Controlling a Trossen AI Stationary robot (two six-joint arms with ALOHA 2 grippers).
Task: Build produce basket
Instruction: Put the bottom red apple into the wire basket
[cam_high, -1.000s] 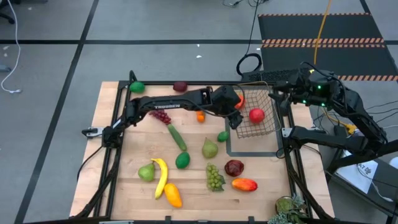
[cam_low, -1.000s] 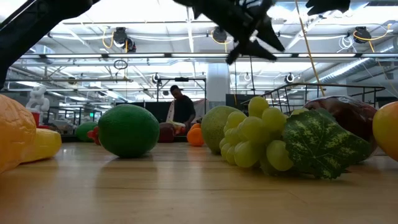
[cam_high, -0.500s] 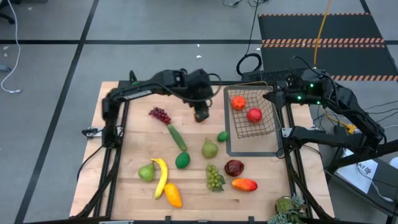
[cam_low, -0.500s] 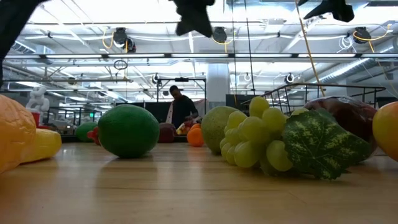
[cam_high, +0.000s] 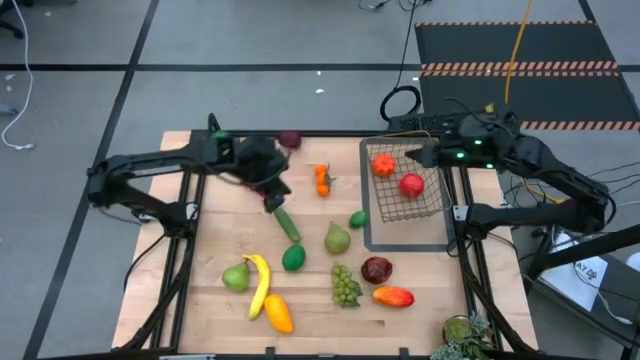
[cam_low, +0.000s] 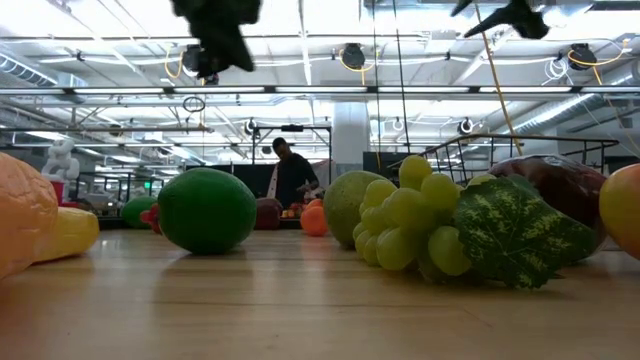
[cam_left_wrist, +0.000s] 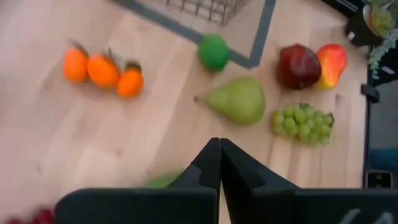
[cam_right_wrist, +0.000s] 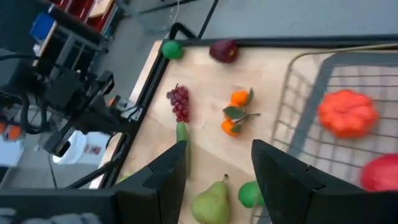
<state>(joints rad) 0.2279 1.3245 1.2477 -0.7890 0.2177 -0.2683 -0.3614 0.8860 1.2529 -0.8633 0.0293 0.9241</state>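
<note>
Bench held scattered produce. Wire basket stood at right-rear corner, tilted, orange pumpkin-like piece and red apple inside. Basket looked light, stiff, open mesh; likely best taken at rim. Left gripper hovered over cucumber top end, well apart from basket; fingers pressed together, holding nothing. Right gripper hung at basket's rear rim, fingers partly apart, nothing visibly between. Cucumber probably light, hard plastic, smooth; grip mid-length across width. Oranges lay between left gripper and basket.
</note>
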